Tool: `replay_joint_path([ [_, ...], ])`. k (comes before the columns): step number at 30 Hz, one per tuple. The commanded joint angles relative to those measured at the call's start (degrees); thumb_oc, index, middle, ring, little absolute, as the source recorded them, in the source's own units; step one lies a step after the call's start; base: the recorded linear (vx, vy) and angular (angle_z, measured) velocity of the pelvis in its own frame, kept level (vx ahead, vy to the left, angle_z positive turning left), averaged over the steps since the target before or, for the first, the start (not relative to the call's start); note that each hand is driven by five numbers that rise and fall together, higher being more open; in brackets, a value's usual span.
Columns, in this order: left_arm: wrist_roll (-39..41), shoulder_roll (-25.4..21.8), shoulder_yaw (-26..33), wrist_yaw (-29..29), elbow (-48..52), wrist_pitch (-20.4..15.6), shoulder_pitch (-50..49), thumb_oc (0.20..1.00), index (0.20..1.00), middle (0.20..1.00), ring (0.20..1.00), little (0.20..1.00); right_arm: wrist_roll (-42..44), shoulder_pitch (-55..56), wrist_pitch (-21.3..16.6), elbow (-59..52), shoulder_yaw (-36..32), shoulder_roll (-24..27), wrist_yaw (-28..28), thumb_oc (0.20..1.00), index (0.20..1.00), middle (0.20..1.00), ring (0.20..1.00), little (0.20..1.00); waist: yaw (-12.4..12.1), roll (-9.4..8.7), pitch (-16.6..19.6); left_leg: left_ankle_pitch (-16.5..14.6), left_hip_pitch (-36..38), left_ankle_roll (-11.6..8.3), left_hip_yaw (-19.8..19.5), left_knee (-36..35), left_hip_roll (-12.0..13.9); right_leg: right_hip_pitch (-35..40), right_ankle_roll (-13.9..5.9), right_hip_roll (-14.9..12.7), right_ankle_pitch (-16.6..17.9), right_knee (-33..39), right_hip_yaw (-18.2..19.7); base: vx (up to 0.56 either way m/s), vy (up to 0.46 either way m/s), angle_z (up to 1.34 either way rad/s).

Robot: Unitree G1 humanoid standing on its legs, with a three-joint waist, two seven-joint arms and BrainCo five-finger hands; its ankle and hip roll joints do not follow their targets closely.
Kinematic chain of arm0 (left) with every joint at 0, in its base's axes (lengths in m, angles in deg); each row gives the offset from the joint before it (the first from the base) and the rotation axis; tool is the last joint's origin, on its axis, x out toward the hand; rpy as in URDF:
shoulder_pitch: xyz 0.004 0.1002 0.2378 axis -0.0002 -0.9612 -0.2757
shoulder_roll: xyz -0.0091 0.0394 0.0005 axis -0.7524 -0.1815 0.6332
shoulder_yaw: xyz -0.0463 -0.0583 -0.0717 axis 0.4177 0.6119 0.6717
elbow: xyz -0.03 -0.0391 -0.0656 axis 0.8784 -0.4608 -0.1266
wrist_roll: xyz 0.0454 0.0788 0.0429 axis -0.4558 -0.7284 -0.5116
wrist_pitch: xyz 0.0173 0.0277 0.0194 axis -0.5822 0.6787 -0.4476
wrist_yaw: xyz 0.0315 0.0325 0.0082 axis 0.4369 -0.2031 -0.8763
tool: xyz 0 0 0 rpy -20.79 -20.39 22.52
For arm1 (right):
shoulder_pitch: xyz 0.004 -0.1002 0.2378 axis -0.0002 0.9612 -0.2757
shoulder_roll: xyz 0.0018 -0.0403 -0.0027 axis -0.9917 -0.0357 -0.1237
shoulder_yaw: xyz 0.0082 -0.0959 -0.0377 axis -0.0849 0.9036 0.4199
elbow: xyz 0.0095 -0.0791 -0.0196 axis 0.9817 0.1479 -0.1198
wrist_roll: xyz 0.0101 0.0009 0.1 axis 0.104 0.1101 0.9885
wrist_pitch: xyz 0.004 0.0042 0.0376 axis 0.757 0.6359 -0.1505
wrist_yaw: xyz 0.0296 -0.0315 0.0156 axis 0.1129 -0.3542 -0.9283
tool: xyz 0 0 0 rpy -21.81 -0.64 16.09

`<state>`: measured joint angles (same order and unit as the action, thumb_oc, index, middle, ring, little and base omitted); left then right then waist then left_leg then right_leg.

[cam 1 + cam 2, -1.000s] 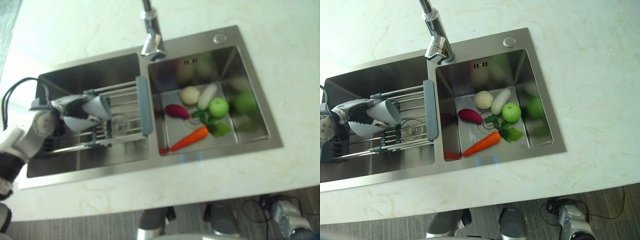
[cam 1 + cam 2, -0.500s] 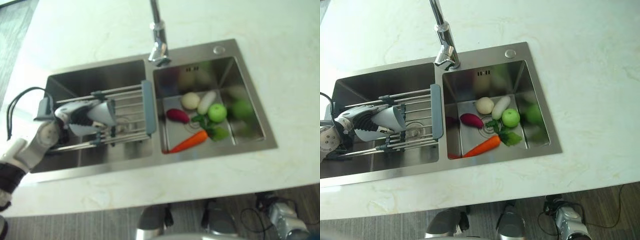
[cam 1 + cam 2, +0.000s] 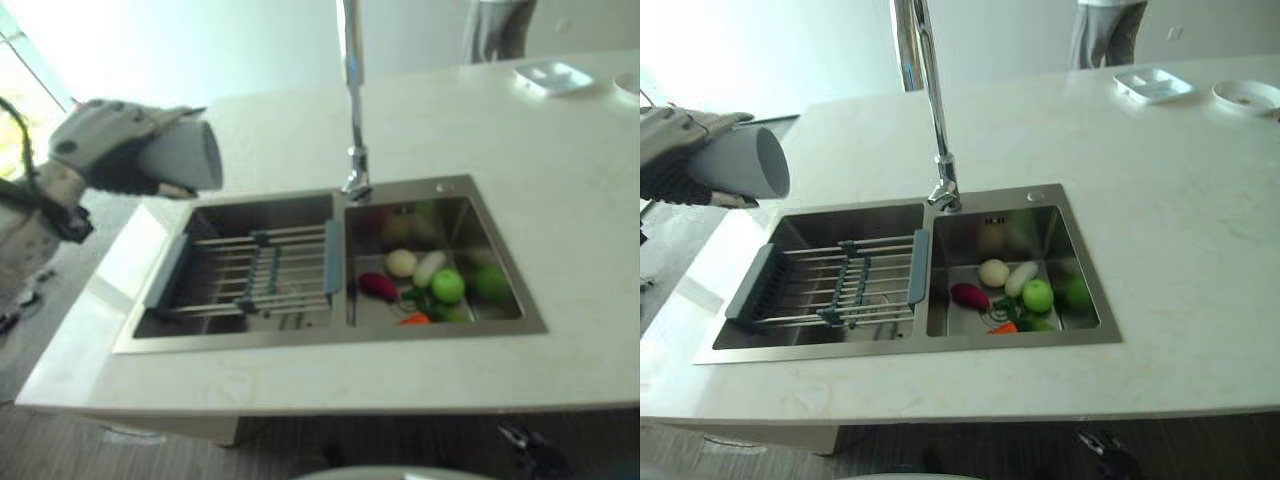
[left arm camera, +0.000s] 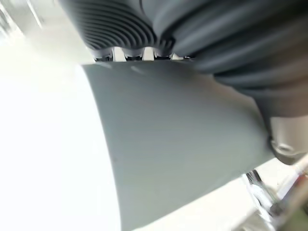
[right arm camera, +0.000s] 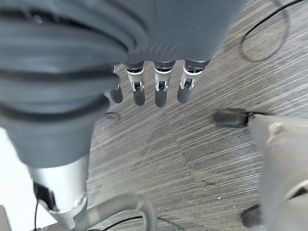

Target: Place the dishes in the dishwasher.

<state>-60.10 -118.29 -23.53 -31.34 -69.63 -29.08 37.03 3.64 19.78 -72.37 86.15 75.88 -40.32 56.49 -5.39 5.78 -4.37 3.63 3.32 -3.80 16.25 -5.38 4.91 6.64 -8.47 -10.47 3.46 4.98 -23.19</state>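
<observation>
Fingers of the left hand (image 3: 675, 150) are curled round a grey cup (image 3: 740, 162), probably light and smooth, held at 9 o'clock.

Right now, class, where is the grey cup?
The grey cup is lifted in the left hand, on its side, at the eye views' left, above the counter beyond the sink's rack.

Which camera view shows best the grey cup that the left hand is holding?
The right eye view: the grey cup shows whole, its open mouth turned toward the tap, in the left hand. The left eye view shows it from the side; the left wrist view shows its wall very close.
</observation>
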Motion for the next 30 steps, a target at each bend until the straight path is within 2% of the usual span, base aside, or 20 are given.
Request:
replay_joint_path([
  [1,0.5,2.0,8.9,-6.8,-2.9,1.6,0.0,0.2,0.2,0.2,0.2,0.2,-1.9,-3.8,-1.0,-0.9,-0.6,-2.8,-0.6,1.0,1.0,1.0,1.0,1.0,-1.6,-2.14,-2.7,-3.4,2.8,-2.23,0.4,0.5,2.1,0.8,-4.69,-3.6,-2.0,-3.7,-2.2,0.03,-0.162,0.08],
  [3,0.1,6.4,14.1,-8.8,-1.5,0.6,-6.5,0.2,0.2,0.2,0.2,0.2,-3.0,-3.8,-1.2,-0.8,-0.2,-3.6,-0.8,1.0,1.0,1.0,1.0,1.0,-1.8,-2.37,-2.5,-3.4,3.2,-2.31,-0.1,0.7,2.3,1.2,-4.04,-3.0,-2.7,-4.0,-2.3,0.02,-0.148,0.17],
  [6,-2.2,12.6,15.8,-12.5,0.1,-0.3,-11.0,0.2,0.2,0.2,0.2,0.2,-3.6,-4.2,-1.8,-0.2,0.3,-4.4,-1.1,1.0,1.0,1.0,1.0,1.0,-2.4,-2.91,-2.4,-3.3,4.0,-2.35,-1.4,1.0,2.6,1.9,-2.96,-2.0,-3.6,-4.3,-2.2,0.04,-0.181,0.16],
  [9,-3.5,19.1,16.2,-17.5,1.6,0.8,-14.3,0.2,0.2,0.2,0.2,0.2,-4.7,-5.1,-1.8,0.5,0.7,-5.1,-1.3,1.0,1.0,1.0,1.0,1.0,-4.2,-3.31,-2.6,-3.9,3.4,-2.95,-3.8,3.9,3.0,2.7,-1.07,-0.4,-4.7,-4.3,-1.8,0.01,-0.24,0.21],
  [10,-2.6,22.9,17.2,-21.0,1.5,-0.9,-16.8,0.2,0.2,0.2,0.2,0.2,-4.9,-6.0,-2.0,2.0,1.1,-5.1,-1.4,1.0,1.0,1.0,1.0,1.0,-5.9,-2.93,-3.4,-1.4,0.9,-4.14,-4.5,6.5,4.3,2.9,0.72,0.6,-4.4,-3.8,-3.4,-0.07,-0.302,0.19],
  [11,-2.3,24.2,17.7,-21.6,1.6,-1.8,-17.6,0.2,0.2,0.2,0.2,0.2,-5.1,-6.3,-2.0,2.4,1.1,-5.1,-1.4,1.0,1.0,1.0,1.0,1.0,-6.3,-2.69,-3.6,-0.3,0.5,-4.72,-4.6,6.2,4.8,3.1,0.96,0.8,-4.5,-3.5,-4.0,-0.03,-0.24,0.34],
  [12,-1.9,25.8,17.9,-22.1,1.8,-3.1,-18.1,0.2,0.2,0.2,0.2,0.2,-5.5,-6.5,-2.1,3.0,1.0,-5.1,-1.5,1.0,1.0,1.0,1.0,1.0,-6.8,-2.37,-3.5,1.6,0.4,-6.42,-5.4,5.2,5.9,3.9,0.78,1.5,-5.3,-2.6,-4.0,0.0,-0.12,0.44],
  [13,-1.7,27.3,17.7,-22.4,1.9,-4.3,-18.4,0.2,0.2,0.2,0.2,0.2,-5.6,-6.5,-2.4,3.2,1.1,-5.3,-1.2,1.0,1.0,1.0,1.0,1.0,-7.2,-2.05,-3.6,4.7,-0.3,-7.6,-4.9,3.9,7.1,4.3,0.81,2.0,-5.2,-1.9,-5.0,-0.07,-0.153,0.69],
  [14,-1.2,28.9,17.2,-22.5,2.1,-5.9,-18.0,0.2,0.2,0.2,0.2,0.2,-5.4,-6.5,-2.8,3.5,1.5,-5.4,-1.0,1.0,1.0,1.0,1.0,1.0,-7.5,-1.47,-3.9,10.0,-1.7,-9.5,-4.3,1.6,8.6,4.8,0.97,2.9,-5.0,-0.9,-6.8,-0.21,-0.152,0.65],
  [15,-1.2,29.8,16.5,-21.6,2.0,-6.7,-17.0,0.2,0.2,0.2,0.2,0.2,-4.8,-6.5,-3.3,3.9,1.5,-5.3,-0.7,1.0,1.0,1.0,1.0,1.0,-7.3,-1.35,-4.2,11.8,-2.7,-10.23,-2.9,1.5,9.2,4.9,0.94,2.9,-4.6,-0.5,-8.5,-0.29,-0.162,1.21],
  [17,-1.9,30.7,14.9,-20.8,1.7,-7.2,-15.2,0.2,0.2,0.2,0.2,0.2,-3.2,-6.4,-3.5,4.1,1.4,-5.6,0.0,1.0,1.0,1.0,1.0,1.0,-6.6,-1.8,-4.3,10.0,-2.4,-9.6,0.1,2.8,8.4,4.3,0.47,2.1,-3.5,-0.7,-11.4,-0.26,-0.09,2.17],
  [18,-2.6,31.0,13.8,-20.8,1.7,-6.6,-14.3,0.2,0.2,0.2,0.2,0.2,-3.2,-6.2,-3.6,4.2,1.4,-5.7,0.0,1.0,1.0,1.0,1.0,1.0,-6.0,-2.21,-4.1,7.8,-1.5,-8.69,1.9,4.2,7.2,3.5,0.32,1.5,-2.7,-1.1,-12.8,-0.3,-0.008,1.85],
  [20,-2.3,29.8,11.1,-21.6,1.4,-5.3,-11.2,0.2,0.2,0.2,0.2,0.2,-3.7,-5.4,-4.1,4.7,0.7,-6.0,-0.3,1.0,1.0,1.0,1.0,1.0,-3.7,-3.45,-3.5,2.1,0.6,-6.29,7.2,12.1,5.2,0.7,0.76,-0.4,-1.2,-2.9,-15.3,-0.37,0.063,0.85],
  [22,-1.8,29.0,10.4,-21.9,0.9,-5.3,-10.1,0.2,0.2,0.2,0.2,0.2,-3.0,-5.0,-4.5,5.1,0.2,-6.0,-0.4,1.0,1.0,1.0,1.0,1.0,-3.1,-3.58,-3.1,0.6,1.2,-5.67,8.5,14.4,4.8,-0.1,1.1,-0.9,-1.3,-3.8,-16.4,-0.23,0.123,1.68],
  [24,0.9,25.9,8.1,-20.6,-0.3,-5.9,-5.7,0.2,0.2,0.2,0.2,0.2,-3.1,-3.8,-6.5,6.8,-0.7,-6.4,-1.3,1.0,1.0,1.0,1.0,1.0,-0.1,-3.02,-1.1,-1.3,6.6,-5.05,15.2,15.3,4.8,-2.0,1.88,-2.3,-1.0,-6.2,-22.1,-0.33,0.373,1.43],
  [25,1.2,25.3,6.7,-19.8,-0.3,-5.2,-4.0,0.2,0.2,0.2,0.2,0.2,-3.7,-3.6,-6.9,7.0,-0.2,-6.5,-1.2,1.0,1.0,1.0,1.0,1.0,0.8,-2.65,-0.6,-1.7,8.2,-4.88,16.4,13.5,4.3,-2.6,1.85,-3.1,-0.6,-7.2,-23.6,-0.25,0.487,2.07],
  [26,1.4,24.7,4.5,-18.8,-0.1,-4.6,-1.6,0.2,0.2,0.2,0.2,0.2,-4.7,-3.5,-7.1,7.5,0.0,-6.8,-0.9,1.0,1.0,1.0,1.0,1.0,1.5,-2.23,-0.3,-2.8,9.2,-4.17,17.0,10.4,3.3,-3.3,1.21,-4.9,0.6,-8.7,-24.9,-0.18,0.518,2.47],
  [27,1.2,24.2,2.9,-18.3,0.5,-3.8,-0.2,0.2,0.2,0.2,0.2,0.2,-5.5,-3.8,-7.0,8.0,0.2,-7.1,-0.5,1.0,1.0,1.0,1.0,1.0,1.6,-2.11,-0.3,-5.1,10.1,-2.86,15.6,7.9,1.8,-4.5,0.04,-7.1,2.3,-10.5,-24.9,-0.12,0.43,1.65],
  [30,0.7,23.9,2.4,-18.1,2.0,-3.3,-0.2,0.2,0.2,0.2,0.2,0.2,-6.5,-4.8,-5.9,7.9,0.8,-7.3,-0.2,1.0,1.0,1.0,1.0,1.0,0.2,-2.4,-0.3,-8.2,10.0,-1.0,11.7,5.7,-0.6,-5.1,-1.95,-9.2,4.3,-11.3,-23.3,-0.08,0.323,1.01],
])
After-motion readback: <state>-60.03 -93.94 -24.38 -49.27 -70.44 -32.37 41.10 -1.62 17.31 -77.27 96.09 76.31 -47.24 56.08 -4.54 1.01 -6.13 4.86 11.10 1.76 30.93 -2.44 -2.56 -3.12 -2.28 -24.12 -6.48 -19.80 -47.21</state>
